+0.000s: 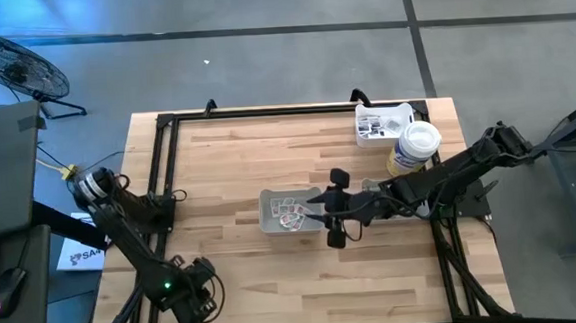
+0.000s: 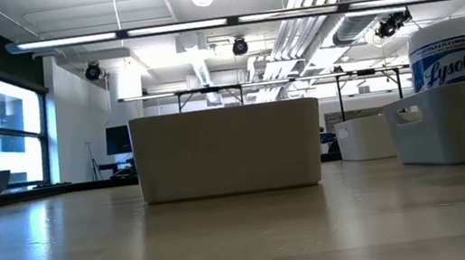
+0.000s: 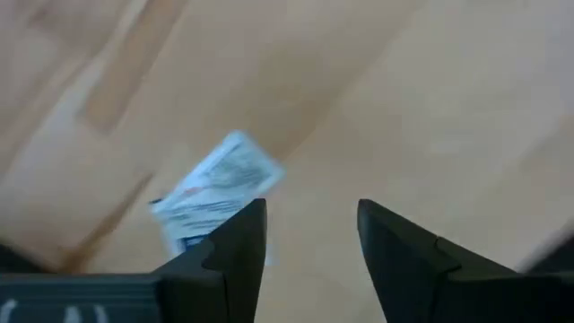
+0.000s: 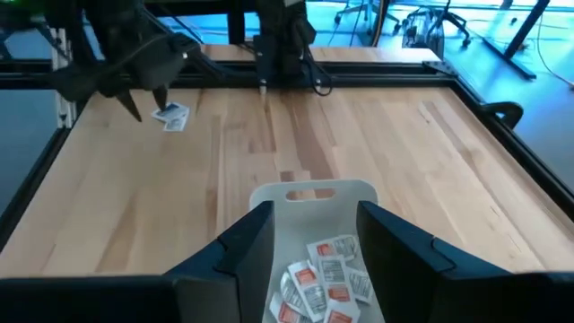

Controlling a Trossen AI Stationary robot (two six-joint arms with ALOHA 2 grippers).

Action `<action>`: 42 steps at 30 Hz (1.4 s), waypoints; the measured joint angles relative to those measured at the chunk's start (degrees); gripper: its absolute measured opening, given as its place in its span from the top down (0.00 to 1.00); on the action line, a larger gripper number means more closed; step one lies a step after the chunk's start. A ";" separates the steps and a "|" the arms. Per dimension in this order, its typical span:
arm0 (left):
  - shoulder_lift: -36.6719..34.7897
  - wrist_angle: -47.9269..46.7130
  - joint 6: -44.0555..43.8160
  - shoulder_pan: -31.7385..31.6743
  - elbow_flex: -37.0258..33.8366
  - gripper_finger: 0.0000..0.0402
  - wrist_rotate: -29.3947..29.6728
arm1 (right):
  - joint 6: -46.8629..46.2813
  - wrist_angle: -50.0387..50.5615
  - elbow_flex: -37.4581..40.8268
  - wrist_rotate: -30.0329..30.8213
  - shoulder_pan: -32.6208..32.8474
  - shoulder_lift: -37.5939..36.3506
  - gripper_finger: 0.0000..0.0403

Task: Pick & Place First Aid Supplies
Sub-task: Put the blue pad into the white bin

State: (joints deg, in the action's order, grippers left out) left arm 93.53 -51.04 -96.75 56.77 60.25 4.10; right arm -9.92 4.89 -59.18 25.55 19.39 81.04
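Observation:
Several white packets with red and dark print lie in a pale tray at the table's middle; more fill a white tray at the far right. My right gripper hangs open over the middle tray's right end, touching nothing. One white printed packet lies flat on the wood near the table's near-left corner. My left gripper is open just above and beside it, without touching. In the high view that packet is hidden under the left arm.
A white-lidded wipes bottle stands by the far-right tray, close to my right arm. A black frame borders the table. Bare wood stretches between the two arms. In the low view the middle tray stands ahead.

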 joint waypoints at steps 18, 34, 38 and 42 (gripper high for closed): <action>8.47 -6.62 0.25 0.40 0.13 0.57 -6.23 | -1.89 -0.31 0.00 0.91 -1.42 -0.01 0.62; 10.25 -5.49 0.27 1.10 0.15 0.93 -6.54 | -2.04 -0.27 0.00 0.85 -1.39 0.02 0.62; 10.28 -5.63 0.60 1.12 0.11 0.98 -6.51 | -1.66 -0.27 0.00 0.87 -1.39 -0.01 0.62; 10.41 -6.54 2.57 1.12 1.34 0.99 -6.29 | -1.61 -0.24 0.00 0.87 -1.39 0.01 0.62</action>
State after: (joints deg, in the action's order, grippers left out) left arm 103.94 -57.59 -94.19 57.89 61.59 -2.19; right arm -11.53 4.65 -59.18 26.41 18.00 81.05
